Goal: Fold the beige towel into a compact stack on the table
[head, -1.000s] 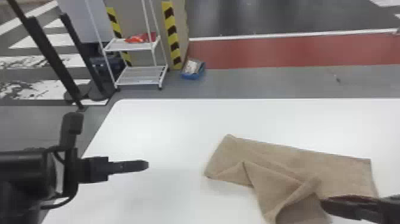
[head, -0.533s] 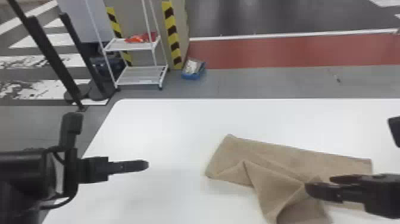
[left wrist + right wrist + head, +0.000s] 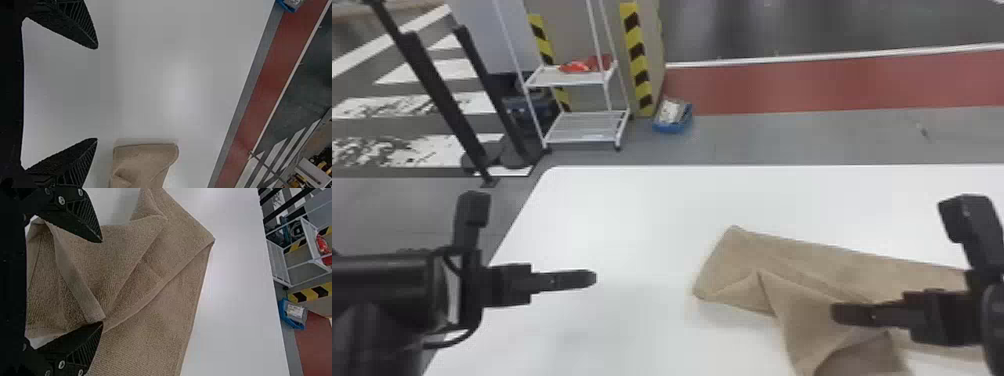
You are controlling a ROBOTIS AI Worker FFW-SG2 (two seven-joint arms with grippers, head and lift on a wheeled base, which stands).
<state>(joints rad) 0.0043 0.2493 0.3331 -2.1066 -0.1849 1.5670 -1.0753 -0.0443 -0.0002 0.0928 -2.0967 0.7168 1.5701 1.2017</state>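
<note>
- Over the near folds of the beige towel (image 3: 797,260): right gripper (image 3: 102,281), with fingers spread apart and loose cloth across the gap; released, with no grasp visible.
- Close beside one fingertip: the hemmed edge (image 3: 91,307) of the upper flap. Perhaps touching; cannot tell from this angle.
- Expect light, limp, soft terry, with fair grip against the fingers and little risk of slip or damage. Allow for sagging when raised and wrinkling under a sideways push.
- Treat as loosely layered: rumpled, with one flap slanting across the rest. Beware of peeling off only the top ply.
- Take hold at the hemmed edge, with fingertips low, near the table (image 3: 632,215), and gather every layer meant for the fold. Avoid pinching the middle of the slope, for risk of bunching.
- Judge depth before closing: too high, only the upper ply; too low, a scrape on the table.
- Farther out, flat on the table, toward the right of the head view: remainder of the towel, with a long straight edge away from the robot.
- Well apart, over bare table: left gripper (image 3: 97,93), with fingers parted and empty. Consider for steadying the folded end (image 3: 727,265).
- Square the flap first, then smooth with light strokes.
</note>
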